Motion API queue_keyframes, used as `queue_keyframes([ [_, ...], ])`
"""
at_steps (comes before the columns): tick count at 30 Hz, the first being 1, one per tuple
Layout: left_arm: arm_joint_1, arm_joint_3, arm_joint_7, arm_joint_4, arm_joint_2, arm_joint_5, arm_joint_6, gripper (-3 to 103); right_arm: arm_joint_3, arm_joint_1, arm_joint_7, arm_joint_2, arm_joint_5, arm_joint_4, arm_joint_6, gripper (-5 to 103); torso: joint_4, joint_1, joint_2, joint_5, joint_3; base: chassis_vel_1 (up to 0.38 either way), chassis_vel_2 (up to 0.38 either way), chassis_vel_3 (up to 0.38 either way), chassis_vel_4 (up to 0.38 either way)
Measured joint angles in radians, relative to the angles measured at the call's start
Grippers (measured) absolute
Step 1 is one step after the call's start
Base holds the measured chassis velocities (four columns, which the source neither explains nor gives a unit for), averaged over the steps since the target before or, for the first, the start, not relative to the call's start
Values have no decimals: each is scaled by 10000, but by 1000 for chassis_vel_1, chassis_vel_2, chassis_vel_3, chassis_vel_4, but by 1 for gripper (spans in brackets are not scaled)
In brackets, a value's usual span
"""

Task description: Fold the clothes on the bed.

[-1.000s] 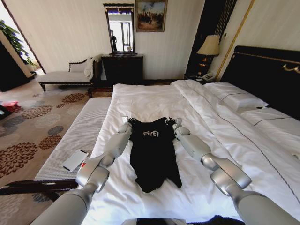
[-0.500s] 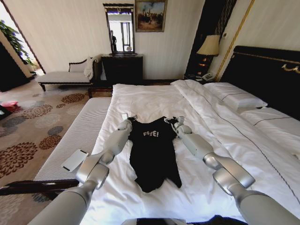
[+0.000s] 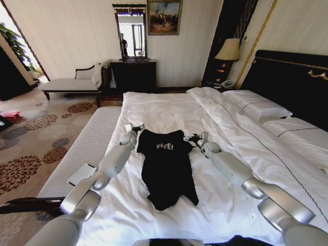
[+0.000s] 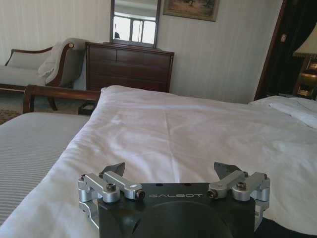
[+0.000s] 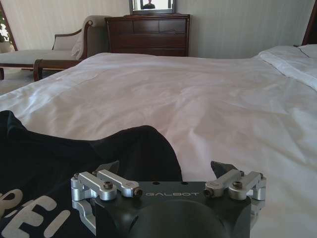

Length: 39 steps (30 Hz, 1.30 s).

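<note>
Head view. Black T-shirt (image 3: 166,166) lying flat, lengthwise, on the white duvet of the bed (image 3: 169,110), white "FREE!" lettering toward the far end, hem bunched at the near end. Wide bare duvet beyond the collar and off to the right up to the pillows (image 3: 256,107); on the left, little duvet before the bed's edge and the striped bench (image 3: 84,146) alongside. Left arm stretched forward along the shirt's left side, left gripper (image 3: 134,128) just beside the left shoulder. Right arm likewise extended along the right side, right gripper (image 3: 193,138) at the right sleeve.

Left wrist view. Left gripper (image 4: 171,168) held low and level over the duvet, fingers spread wide with nothing between them. Open white bedding ahead to the far edge, then a dark dresser (image 4: 130,67) and a chaise (image 4: 34,69).

Right wrist view. Right gripper (image 5: 166,167) spread wide, empty, low over the bed. Black T-shirt (image 5: 74,163) to the left, its edge reaching between the jaws. Smooth duvet beyond.
</note>
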<state>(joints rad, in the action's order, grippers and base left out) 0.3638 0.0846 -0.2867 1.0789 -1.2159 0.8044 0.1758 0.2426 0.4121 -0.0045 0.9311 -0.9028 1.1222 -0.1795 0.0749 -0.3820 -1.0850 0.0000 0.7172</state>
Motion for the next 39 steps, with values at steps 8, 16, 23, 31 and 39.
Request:
queue_keyframes([
  [8, 1470, 67, -272, 2577, 1589, 483, 194, 100, -1208, 1165, 359, -992, -859, 2136, -328, 100, 0, 2, 0, -4, -1, 0, 0, 0, 0],
  [16, 3525, -838, -318, 5390, 3294, 877, 387, 100, -4089, 4211, 466, -2458, -2160, 4859, -775, 100, 12, 3, -2, 2, -3, 0, 0, 0, 0],
  [23, 5251, -1740, -292, 6780, 4127, 841, 425, 100, -6181, 6602, 381, -2906, -3233, 6531, -993, 100, -6, 3, -2, 1, -1, 0, 0, 0, 0],
  [31, 6557, -2655, -86, 7681, 4398, 341, 278, 100, -8012, 10131, 466, -2747, -4259, 8353, -1308, 100, 1, 3, -2, 3, -1, 0, 0, 0, 0],
  [39, 7106, -3205, -12, 8003, 4284, 225, 221, 100, -8687, 12481, 933, -2094, -4467, 9903, -1753, 100, 1, -1, -1, -2, 0, 0, 0, 0, 0],
])
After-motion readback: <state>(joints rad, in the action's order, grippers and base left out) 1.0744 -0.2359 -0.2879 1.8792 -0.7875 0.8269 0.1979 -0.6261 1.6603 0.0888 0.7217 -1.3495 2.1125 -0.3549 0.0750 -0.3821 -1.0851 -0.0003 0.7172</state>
